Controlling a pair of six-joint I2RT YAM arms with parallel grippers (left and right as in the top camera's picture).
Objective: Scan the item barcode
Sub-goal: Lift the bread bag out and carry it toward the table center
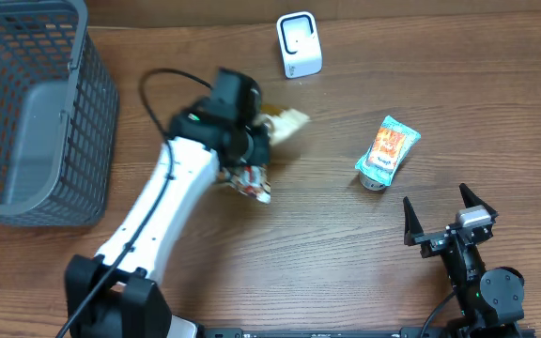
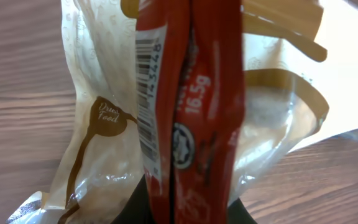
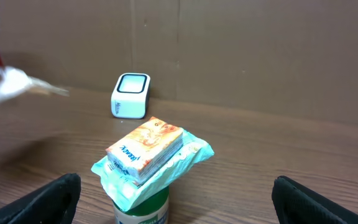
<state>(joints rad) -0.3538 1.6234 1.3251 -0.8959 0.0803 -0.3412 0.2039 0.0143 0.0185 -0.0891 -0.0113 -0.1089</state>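
Clamped tight in left fingers (image 2: 135, 211), close to the lens: red foil sachet (image 2: 191, 112) with white barcode strip along 1 edge, left of centre over the wooden surface (image 1: 327, 263). Pressed against it, on the side toward the small white box scanner (image 1: 300, 44) at the far edge: clear plastic bag (image 2: 98, 137) with brown print. Far left, grey mesh basket (image 1: 26, 113). Spread wide and holding nothing, right fingers (image 3: 325, 199), just short of orange carton (image 3: 146, 149) on teal pouch (image 3: 191, 155) atop white-green cup (image 3: 145, 211).
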